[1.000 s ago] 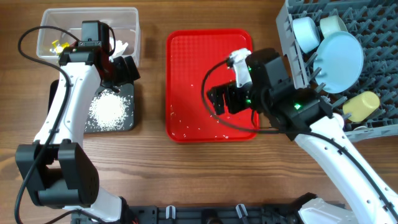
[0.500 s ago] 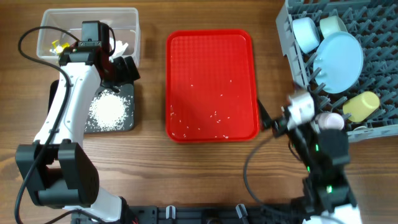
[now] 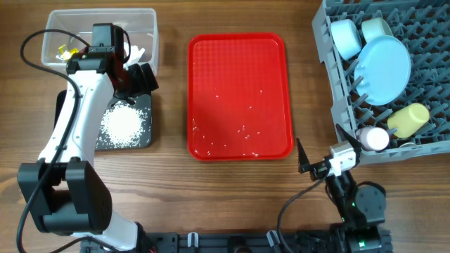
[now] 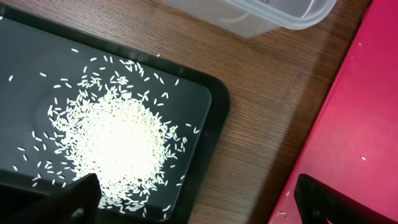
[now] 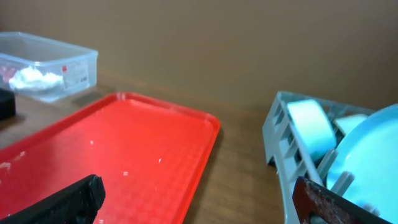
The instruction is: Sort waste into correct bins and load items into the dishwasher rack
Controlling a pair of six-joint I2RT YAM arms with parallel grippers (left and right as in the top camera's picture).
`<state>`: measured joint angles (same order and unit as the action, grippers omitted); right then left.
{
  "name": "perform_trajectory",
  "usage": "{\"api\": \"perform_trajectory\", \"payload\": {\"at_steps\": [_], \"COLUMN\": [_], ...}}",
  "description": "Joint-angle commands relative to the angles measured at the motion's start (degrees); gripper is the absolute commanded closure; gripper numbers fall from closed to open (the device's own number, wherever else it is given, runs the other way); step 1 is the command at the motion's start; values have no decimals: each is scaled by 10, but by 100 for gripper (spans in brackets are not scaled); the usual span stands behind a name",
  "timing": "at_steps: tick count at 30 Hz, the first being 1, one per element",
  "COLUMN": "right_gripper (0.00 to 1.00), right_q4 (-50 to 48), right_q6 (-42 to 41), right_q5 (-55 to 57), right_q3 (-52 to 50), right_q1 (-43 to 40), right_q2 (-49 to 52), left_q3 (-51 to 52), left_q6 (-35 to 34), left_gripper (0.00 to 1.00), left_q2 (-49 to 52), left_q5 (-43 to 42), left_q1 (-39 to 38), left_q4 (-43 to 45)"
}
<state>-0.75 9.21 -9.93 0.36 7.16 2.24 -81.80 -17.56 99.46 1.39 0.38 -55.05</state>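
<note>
Well, both arms have their jaws spread wide with nothing in them. The left gripper (image 3: 144, 79) hovers at ten o'clock over the black tray (image 4: 37, 50), where the rice (image 4: 118, 143) lies heaped, the clear tub (image 3: 140, 21) just beyond it. The right gripper (image 3: 306, 163) sits between three and four o'clock, off the red tray (image 3: 239, 70). At two o'clock the rack (image 3: 429, 42) carries the plate (image 3: 383, 67), a yellow cup (image 3: 409, 118) and a white cup (image 3: 374, 138).

Left arm (image 3: 77, 133) reached forward, left gripper (image 3: 140, 79) jaws spread wide; right arm (image 3: 355, 200) sat tucked low, right gripper (image 3: 304, 161) likewise spread.
</note>
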Motion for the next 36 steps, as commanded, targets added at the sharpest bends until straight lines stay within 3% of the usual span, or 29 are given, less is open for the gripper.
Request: {"api": "perform_trajectory", "payload": {"at_steps": [1, 29, 33, 36], "right_gripper": [0, 0, 0, 0], "right_q4": [0, 0, 0, 0], "right_q6": [-2, -2, -2, -2], "right_q5": [11, 11, 11, 11], "right_q3": [-1, -1, -1, -1], "right_q1": [-2, -2, -2, -2], "right_q2": [-21, -9, -9, -9], "left_q3": [2, 2, 35, 114], "left_q6": [-9, -9, -8, 15], "left_gripper": [0, 0, 0, 0], "left_q2": [5, 1, -56, -124], "left_q5": [-5, -9, -35, -31], "left_q1": [1, -1, -29, -61], "left_q4": [1, -8, 141, 270]}}
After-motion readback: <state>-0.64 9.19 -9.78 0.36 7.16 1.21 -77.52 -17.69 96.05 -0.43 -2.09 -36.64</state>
